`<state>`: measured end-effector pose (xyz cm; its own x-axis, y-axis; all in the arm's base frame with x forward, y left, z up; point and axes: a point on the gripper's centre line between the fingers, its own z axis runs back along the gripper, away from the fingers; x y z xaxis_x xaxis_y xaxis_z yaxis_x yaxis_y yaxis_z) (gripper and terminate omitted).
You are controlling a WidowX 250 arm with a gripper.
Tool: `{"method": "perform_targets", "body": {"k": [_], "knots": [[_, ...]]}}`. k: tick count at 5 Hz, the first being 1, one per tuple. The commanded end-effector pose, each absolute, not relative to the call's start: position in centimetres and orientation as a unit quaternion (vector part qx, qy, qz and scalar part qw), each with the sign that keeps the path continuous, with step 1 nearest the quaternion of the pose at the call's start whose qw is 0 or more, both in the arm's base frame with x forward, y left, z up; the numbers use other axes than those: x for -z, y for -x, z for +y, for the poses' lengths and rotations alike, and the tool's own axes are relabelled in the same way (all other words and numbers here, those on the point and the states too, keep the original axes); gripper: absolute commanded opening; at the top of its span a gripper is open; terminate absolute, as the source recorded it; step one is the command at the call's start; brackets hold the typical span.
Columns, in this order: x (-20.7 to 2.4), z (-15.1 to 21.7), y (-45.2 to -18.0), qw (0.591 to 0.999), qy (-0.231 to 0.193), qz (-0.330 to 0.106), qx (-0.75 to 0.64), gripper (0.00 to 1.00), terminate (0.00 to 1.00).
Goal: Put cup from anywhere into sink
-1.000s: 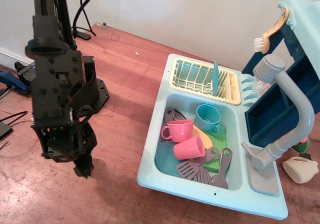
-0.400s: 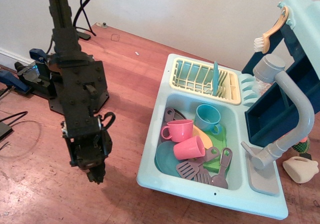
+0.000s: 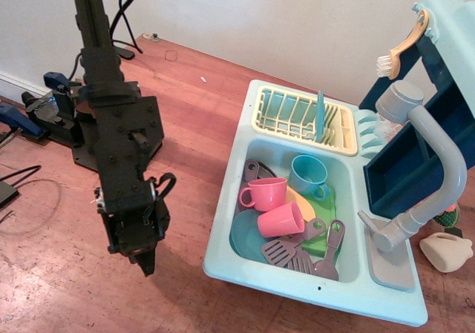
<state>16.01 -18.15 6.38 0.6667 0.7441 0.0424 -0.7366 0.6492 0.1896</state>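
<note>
The small light turquoise-blue cup shows in this view; it is in the basin, behind the pink cups. The pale aqua sink (image 3: 223, 262) stands at the right, with a grey curved faucet (image 3: 439, 162) and a pale yellow dish rack (image 3: 297, 114) behind its basin. My gripper (image 3: 146, 263) hangs on the black arm left of the sink's front left corner. It sits low over the wooden floor and points down. Its fingers meet in a point, with nothing visible between them.
The basin holds two pink cups (image 3: 266, 193), a dusty-blue mug with a handle (image 3: 308, 173), plates and grey spatulas (image 3: 326, 248). A dark blue shelf (image 3: 404, 162) with a brush (image 3: 401, 51) stands at the right. A beige object (image 3: 445, 251) lies beyond the faucet. Arm base and cables (image 3: 52, 110) are at the left.
The arm has swung to the right, toward the sink, and the gripper tip sits a little lower. Nothing in the sink has moved.
</note>
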Motion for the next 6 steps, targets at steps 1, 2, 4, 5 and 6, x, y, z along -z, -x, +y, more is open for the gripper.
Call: {"method": "perform_targets", "body": {"k": [1, 2, 4, 5, 6], "knots": [[-7.4, -18.0, -17.5, 0.918, -0.086, 0.022, -0.386, 0.00, 0.00], [-7.7, -17.8, -18.2, 0.926, -0.091, 0.027, -0.365, 0.00, 0.00], [-10.1, -17.0, -18.6, 0.928, -0.122, 0.044, -0.350, 0.00, 0.00], [-15.1, -15.7, -16.7, 0.911, -0.159, 0.011, -0.381, 0.00, 0.00], [-20.1, -15.1, -19.3, 0.908, -0.187, -0.017, -0.374, 0.00, 0.00]]}}
